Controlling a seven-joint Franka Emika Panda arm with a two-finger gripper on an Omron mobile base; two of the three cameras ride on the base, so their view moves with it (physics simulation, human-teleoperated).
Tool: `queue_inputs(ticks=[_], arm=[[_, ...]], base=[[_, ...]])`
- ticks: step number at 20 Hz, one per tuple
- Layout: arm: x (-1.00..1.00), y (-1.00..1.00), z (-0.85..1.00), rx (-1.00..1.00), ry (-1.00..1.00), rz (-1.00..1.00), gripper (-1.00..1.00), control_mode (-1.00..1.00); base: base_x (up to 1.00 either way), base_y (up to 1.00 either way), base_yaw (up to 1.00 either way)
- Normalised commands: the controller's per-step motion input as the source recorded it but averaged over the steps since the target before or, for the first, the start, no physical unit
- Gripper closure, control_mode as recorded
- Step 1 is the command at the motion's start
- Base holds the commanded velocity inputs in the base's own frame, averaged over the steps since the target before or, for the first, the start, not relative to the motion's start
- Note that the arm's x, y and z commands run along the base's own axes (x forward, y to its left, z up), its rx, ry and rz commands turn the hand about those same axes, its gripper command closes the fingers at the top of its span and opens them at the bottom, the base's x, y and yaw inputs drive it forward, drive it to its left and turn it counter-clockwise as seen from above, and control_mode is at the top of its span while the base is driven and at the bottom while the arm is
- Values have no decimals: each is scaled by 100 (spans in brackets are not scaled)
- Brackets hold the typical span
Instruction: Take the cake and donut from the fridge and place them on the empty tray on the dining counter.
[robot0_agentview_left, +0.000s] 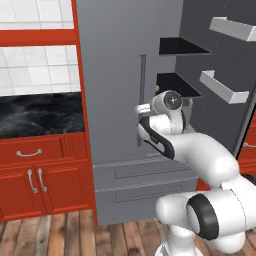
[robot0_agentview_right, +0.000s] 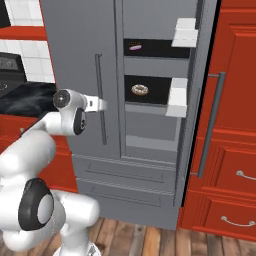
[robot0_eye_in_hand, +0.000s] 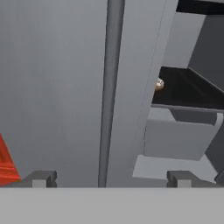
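Note:
The grey fridge (robot0_agentview_left: 110, 75) (robot0_agentview_right: 75, 50) has its left door shut and its right door swung open. On the middle black shelf lies the donut (robot0_agentview_right: 139, 90), whose edge peeks past the door in the hand view (robot0_eye_in_hand: 159, 84). A small pinkish cake (robot0_agentview_right: 135, 47) sits on the shelf above. My gripper (robot0_eye_in_hand: 111, 179) (robot0_agentview_right: 100, 105) is open and empty. It hovers close in front of the shut left door, beside its vertical bar handle (robot0_eye_in_hand: 111, 87), left of the shelves. The tray and the dining counter are out of view.
The open right door carries white bins (robot0_agentview_left: 225, 87) (robot0_agentview_right: 178, 97). Fridge drawers (robot0_agentview_right: 130, 175) lie below the shelves. Red cabinets with a black worktop (robot0_agentview_left: 40, 112) stand to the left, and tall red cabinets (robot0_agentview_right: 235, 100) to the right.

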Motion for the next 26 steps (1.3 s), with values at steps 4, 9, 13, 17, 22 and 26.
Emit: queue_inputs(ticks=[4, 9, 13, 17, 22, 26], arm=[[61, 2, 12, 0, 0, -12, -100, -100], [75, 0, 10, 0, 1, -6, -100, -100], [84, 0, 1, 0, 5, 0, -100, -100], [92, -1, 0, 0, 6, 0, -100, -100], [97, -9, 0, 0, 2, 0, -100, -100], [99, -14, 0, 0, 0, 0, -100, -100]], base=[[0, 0, 0], [0, 0, 0], [0, 0, 0], [0, 0, 0], [0, 0, 0], [0, 0, 0]])
